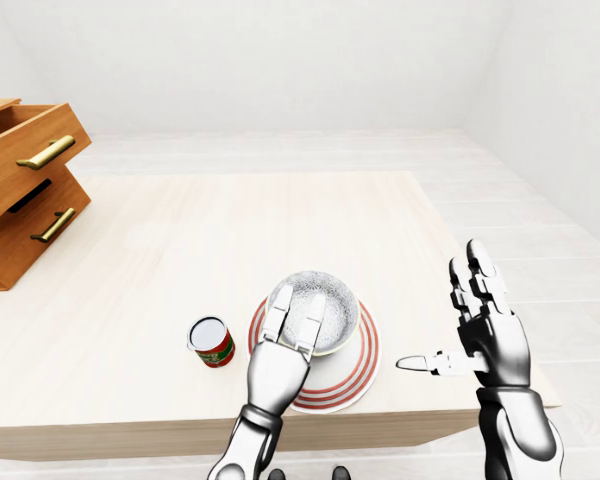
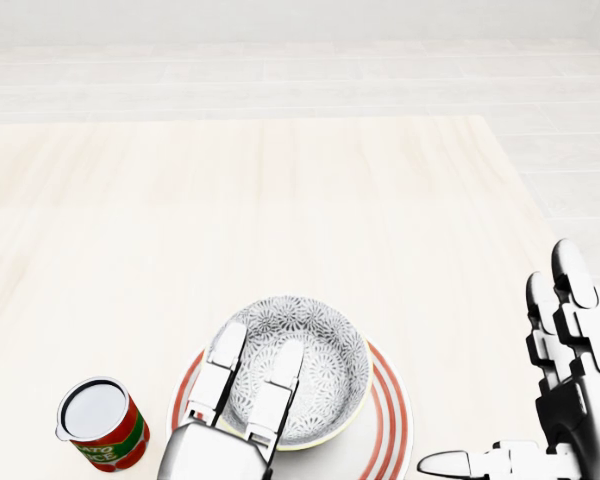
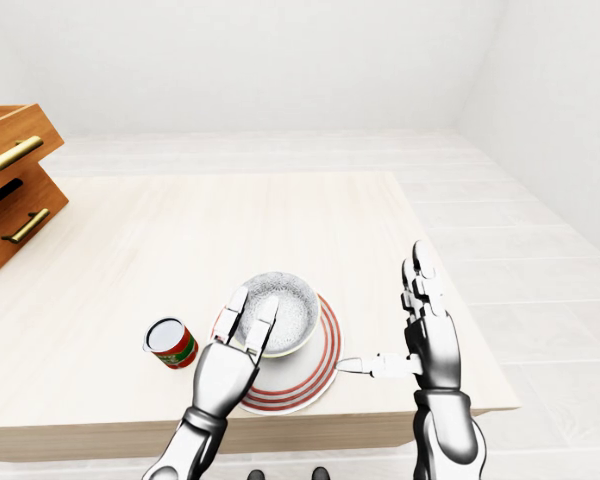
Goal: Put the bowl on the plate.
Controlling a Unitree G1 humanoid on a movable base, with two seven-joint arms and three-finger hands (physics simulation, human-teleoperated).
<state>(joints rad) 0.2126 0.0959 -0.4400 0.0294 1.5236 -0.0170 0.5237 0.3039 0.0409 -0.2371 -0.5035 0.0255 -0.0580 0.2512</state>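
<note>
A grey patterned bowl (image 2: 315,361) sits on the white plate with red rings (image 2: 390,420) at the bottom of the head view. My left hand (image 2: 248,378) hovers over the bowl's near rim with its fingers (image 2: 282,380) stretched out straight above the inside, open and holding nothing. Off to the right of the plate, my right hand (image 2: 540,400) stands upright with fingers spread, thumb pointing at the plate, open and empty.
A red and green can (image 2: 101,423) with a white lid stands left of the plate. A wooden drawer chest (image 1: 20,190) sits on the table's left side in the left-eye view. The table's near edge (image 1: 180,432) runs just below the plate.
</note>
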